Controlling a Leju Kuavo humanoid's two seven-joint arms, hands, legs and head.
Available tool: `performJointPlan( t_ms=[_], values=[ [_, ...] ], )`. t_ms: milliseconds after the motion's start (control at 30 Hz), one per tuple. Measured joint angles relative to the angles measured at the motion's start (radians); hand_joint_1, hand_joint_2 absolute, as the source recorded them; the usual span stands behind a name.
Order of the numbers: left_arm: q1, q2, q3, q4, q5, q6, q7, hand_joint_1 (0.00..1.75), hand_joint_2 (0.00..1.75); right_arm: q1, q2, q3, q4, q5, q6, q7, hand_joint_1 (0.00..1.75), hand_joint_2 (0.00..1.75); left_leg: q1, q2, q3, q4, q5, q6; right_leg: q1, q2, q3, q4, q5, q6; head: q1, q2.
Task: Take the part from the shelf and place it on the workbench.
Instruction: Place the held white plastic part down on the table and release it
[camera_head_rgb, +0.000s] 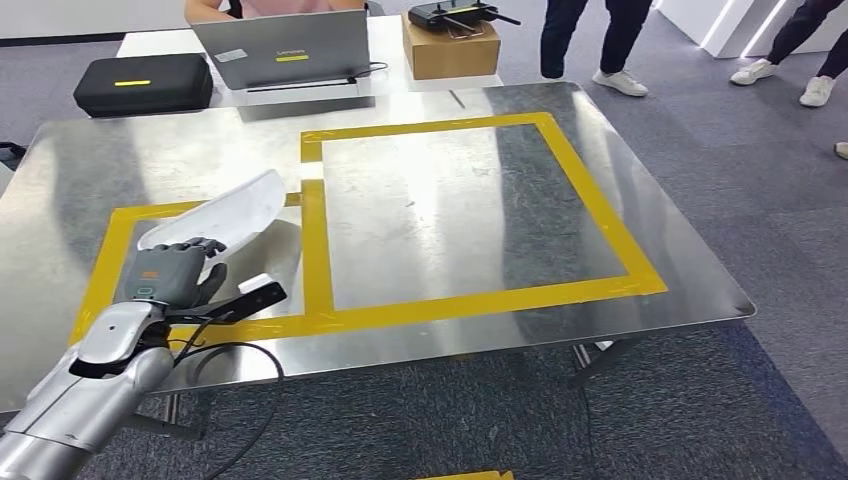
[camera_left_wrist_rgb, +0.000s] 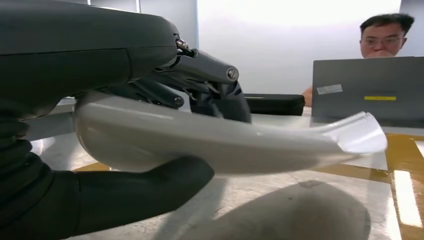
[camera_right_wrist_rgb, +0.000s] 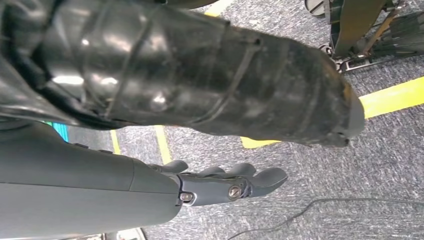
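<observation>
Left hand (camera_head_rgb: 172, 275) wrapped round the near end of the part (camera_head_rgb: 225, 213), thumb beneath and fingers (camera_left_wrist_rgb: 210, 80) over the top, as seen from the left wrist. Part white, long and curved, held just above the workbench (camera_head_rgb: 440, 200), over the small yellow-taped box at near left; shadow directly beneath, so apparently not yet touching. Long axis running from the hand away and to the right, far tip flared and nearing the tape (camera_head_rgb: 315, 240) between the two boxes. Left arm alone near the bench; right hand (camera_right_wrist_rgb: 220, 182) hanging over the carpet, fingers loosely extended, holding nothing. Next move likely a short drop straight down, then release. Beyond the far edge, a laptop (camera_head_rgb: 285, 48) with a yellow sticker and a lid logo too small to read.
</observation>
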Motion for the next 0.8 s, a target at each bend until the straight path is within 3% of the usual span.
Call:
performJointPlan(
  t_ms=[167,300,800],
  values=[
    [-0.004,-0.003,0.000,0.000,0.012,-0.009,0.011,0.00,1.75,0.000,0.000,-0.005,0.000,0.008,0.000,0.000,0.00,0.00,0.000,0.000,0.000,0.000,0.000,0.000,0.000,0.000,0.000,0.000,0.000,0.000,0.000,0.000],
    [-0.008,-0.005,0.000,0.000,0.016,-0.002,0.014,0.00,0.00,0.000,0.001,-0.013,0.000,0.013,0.000,0.000,0.00,0.00,0.000,0.000,0.000,0.000,0.000,0.000,0.000,0.000,0.000,0.000,0.000,0.000,0.000,0.000],
    [-0.018,-0.012,0.002,-0.001,0.042,0.028,0.009,0.00,0.00,0.000,0.005,-0.035,0.000,0.032,0.000,0.000,0.00,0.00,0.000,0.000,0.000,0.000,0.000,0.000,0.000,0.000,0.000,0.000,0.000,0.000,0.000,0.000]
  ],
)
